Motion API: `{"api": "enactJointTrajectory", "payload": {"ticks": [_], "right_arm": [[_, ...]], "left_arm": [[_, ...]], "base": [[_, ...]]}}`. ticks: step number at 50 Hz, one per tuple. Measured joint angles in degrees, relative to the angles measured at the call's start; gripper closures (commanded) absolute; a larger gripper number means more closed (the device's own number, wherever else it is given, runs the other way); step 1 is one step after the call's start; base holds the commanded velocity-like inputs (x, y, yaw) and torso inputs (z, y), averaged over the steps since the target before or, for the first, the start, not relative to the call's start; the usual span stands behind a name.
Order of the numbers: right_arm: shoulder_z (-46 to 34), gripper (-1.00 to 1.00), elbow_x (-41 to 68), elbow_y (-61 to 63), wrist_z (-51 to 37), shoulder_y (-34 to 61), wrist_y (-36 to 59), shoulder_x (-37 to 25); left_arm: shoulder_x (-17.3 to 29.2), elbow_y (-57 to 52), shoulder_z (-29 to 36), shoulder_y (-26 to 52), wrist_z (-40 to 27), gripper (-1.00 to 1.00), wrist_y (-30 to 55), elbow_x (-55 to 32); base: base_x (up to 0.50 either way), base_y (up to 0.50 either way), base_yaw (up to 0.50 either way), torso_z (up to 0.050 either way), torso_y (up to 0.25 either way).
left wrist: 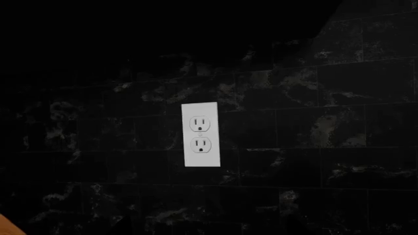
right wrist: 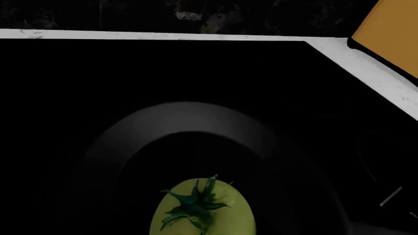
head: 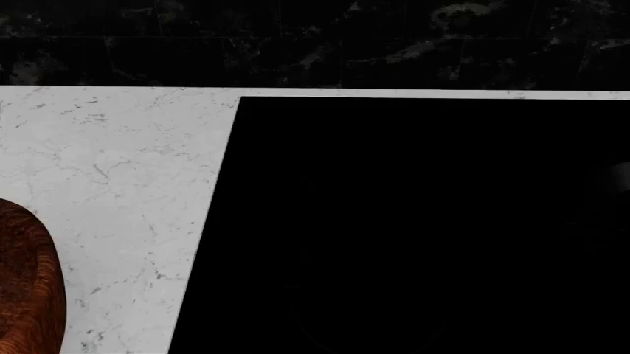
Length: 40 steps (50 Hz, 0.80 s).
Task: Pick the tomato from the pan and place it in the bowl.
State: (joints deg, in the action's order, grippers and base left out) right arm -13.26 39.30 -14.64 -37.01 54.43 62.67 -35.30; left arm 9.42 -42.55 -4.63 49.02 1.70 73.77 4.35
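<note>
The tomato [right wrist: 202,210], yellow-green with a dark green stem, fills the lower middle of the right wrist view, very close to the camera. It lies inside the black pan [right wrist: 189,117], whose grey inner wall curves around it. In the head view the reddish-brown wooden bowl [head: 25,280] shows only partly at the left edge, on the white counter. The head view shows neither the tomato nor the pan, which is lost against the black cooktop. The dark tips of the left gripper's fingers show at the bottom edge of the left wrist view, and neither arm appears in the head view.
A black cooktop [head: 414,221] is set into the white marble counter [head: 118,162]. Dark marbled tiles back the counter. The left wrist view faces this wall and a white double outlet [left wrist: 199,134]. An orange object [right wrist: 392,34] sits beyond the cooktop's corner.
</note>
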Motion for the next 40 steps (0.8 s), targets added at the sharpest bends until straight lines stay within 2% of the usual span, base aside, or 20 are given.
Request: {"api": "enactJointTrajectory", "payload": {"ticks": [22, 40], "right_arm": [[3.3, 1.0, 6.9, 13.9, -4.1, 1.3, 7.8, -2.4], [5.2, 1.0, 14.8, 28.4, -7.6, 8.4, 17.4, -1.0]], "left_arm": [[0.3, -2.0, -1.0, -1.0, 0.0, -1.0, 1.0, -0.9], [1.0, -4.8, -2.7, -2.2, 0.4, -1.0, 2.6, -1.7]], "base": [[0.0, 0.0, 0.0, 0.0, 0.0], [0.0, 0.0, 0.0, 0.0, 0.0]]}}
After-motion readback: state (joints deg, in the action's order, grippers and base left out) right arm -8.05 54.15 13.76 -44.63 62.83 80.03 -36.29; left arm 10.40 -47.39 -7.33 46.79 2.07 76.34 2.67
